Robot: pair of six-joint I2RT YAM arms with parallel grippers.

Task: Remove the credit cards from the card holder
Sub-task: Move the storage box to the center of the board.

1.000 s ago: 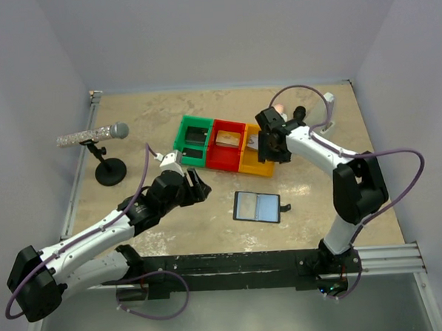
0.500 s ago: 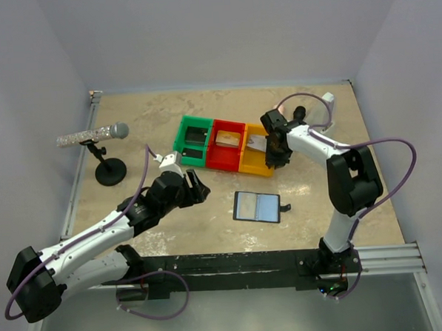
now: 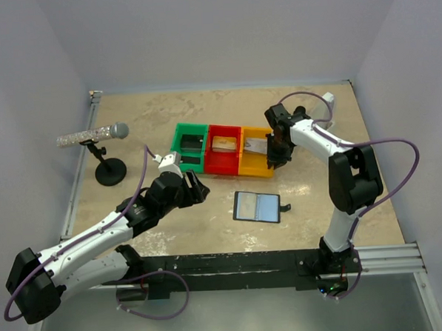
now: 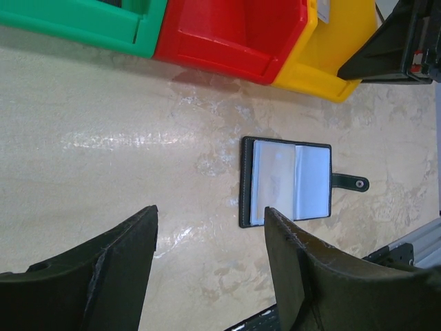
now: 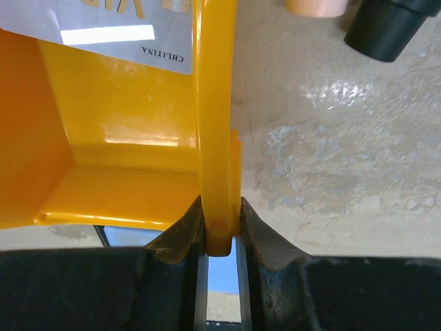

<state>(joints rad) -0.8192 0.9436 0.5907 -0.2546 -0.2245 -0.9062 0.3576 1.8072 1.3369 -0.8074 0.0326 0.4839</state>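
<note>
The right claw (image 5: 219, 224) pinches the wall of the yellow bin (image 5: 124, 124) holding a silvery card (image 5: 89, 27); the left claw (image 4: 210, 221) hangs wide, empty.

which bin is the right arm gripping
The yellow bin, at the row's right end: the right fingers pinch its outer wall; the red bin and green bin go untouched.

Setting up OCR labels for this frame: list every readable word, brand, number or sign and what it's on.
"CHLITINA": on the silvery grey card in the yellow plastic bin, upside down in the right wrist view.
Gold marks at that card's edge: cut off, unreadable.
Tan card in the red plastic bin: too small to read.
Open black bifold wallet: no text visible.
</note>
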